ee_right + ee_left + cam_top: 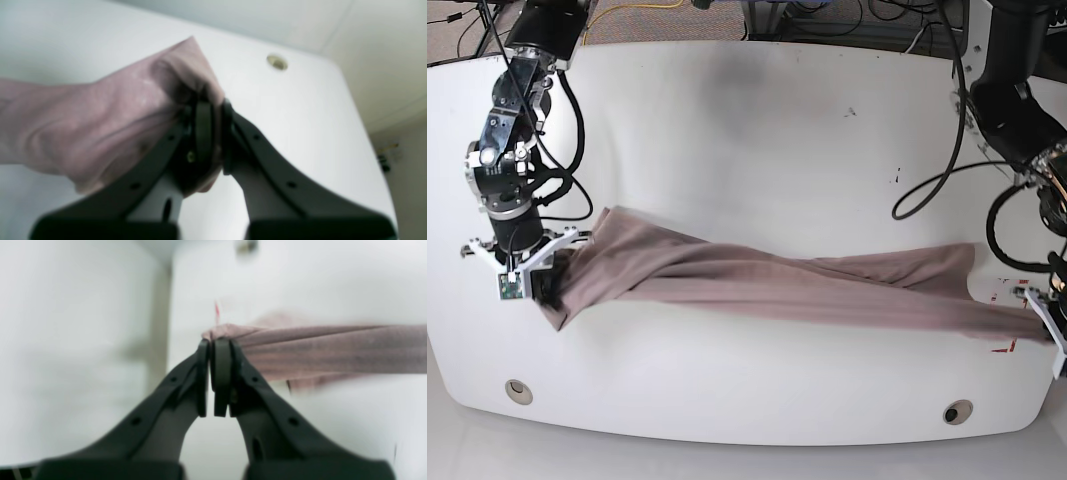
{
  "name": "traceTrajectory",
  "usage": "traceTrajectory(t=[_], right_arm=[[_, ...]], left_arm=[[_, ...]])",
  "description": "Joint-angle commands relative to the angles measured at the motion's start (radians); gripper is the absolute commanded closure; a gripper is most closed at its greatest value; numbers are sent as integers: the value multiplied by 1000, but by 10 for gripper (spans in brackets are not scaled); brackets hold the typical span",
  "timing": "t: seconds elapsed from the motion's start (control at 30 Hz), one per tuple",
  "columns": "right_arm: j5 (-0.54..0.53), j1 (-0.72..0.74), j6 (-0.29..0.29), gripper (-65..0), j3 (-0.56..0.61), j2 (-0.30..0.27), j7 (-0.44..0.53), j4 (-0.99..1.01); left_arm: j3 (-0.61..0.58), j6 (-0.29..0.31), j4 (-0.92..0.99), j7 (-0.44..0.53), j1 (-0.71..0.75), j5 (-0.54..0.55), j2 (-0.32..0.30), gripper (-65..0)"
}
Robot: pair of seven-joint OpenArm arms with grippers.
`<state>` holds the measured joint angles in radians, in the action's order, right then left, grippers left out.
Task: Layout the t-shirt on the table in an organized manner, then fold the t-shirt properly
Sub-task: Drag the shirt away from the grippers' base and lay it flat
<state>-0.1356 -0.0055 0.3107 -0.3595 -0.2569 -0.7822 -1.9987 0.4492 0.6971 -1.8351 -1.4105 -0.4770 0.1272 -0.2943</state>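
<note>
Left wrist view: left jaws [213, 346] closed on a bunched edge of the shirt [333, 350]. Cloth runs taut sideways from the tips, clear of the white counter [333, 280] beyond them; likely pulled tight to spread it. A red tape mark [217, 311] shows just past the tips. Blurred; the far end is out of frame.

Right wrist view: right jaws [213, 110] closed on the shirt [100, 123], a wad of cloth pinched between them and draped over one. A grommet hole [277, 62] lies well beyond the tips. Other arm not seen.

Base view: only here is the whole span plain. The shirt [777, 280] stretches as a twisted band between right jaws [542, 285] and left jaws [1037, 325], across the counter [747, 120] middle. Judged: still rope-like, not yet laid flat.
</note>
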Motion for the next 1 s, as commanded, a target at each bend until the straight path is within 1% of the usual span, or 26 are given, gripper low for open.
traceTrajectory(t=[0.0,0.17,0.33,0.4,0.43,0.63,0.8,0.97], right_arm=[[15,-24,-14,-2,-13,9,25,-21],[15,-116,-14,-2,-13,41,25,-27],[17,-176,-14,-2,-13,87,25,-27],[17,-204,-14,-2,-13,100,25,-27],[17,-221,-14,-2,-13,110,25,-27],[17,-285,-14,-2,-13,155,25,-27],[17,-331,-14,-2,-8,178,25,-27],[17,-365,-14,-2,-6,187,25,-27]], left_arm=[[1,1,-42,14,48,-11,5,0],[1,1,-94,14,245,-13,8,0],[1,1,-107,14,393,-11,10,0],[13,1,-107,14,446,-11,10,0],[40,1,-107,14,484,-11,10,0],[141,1,-107,14,591,-11,22,0],[176,1,-107,14,656,-16,16,0],[199,1,-107,14,705,-13,-1,0]])
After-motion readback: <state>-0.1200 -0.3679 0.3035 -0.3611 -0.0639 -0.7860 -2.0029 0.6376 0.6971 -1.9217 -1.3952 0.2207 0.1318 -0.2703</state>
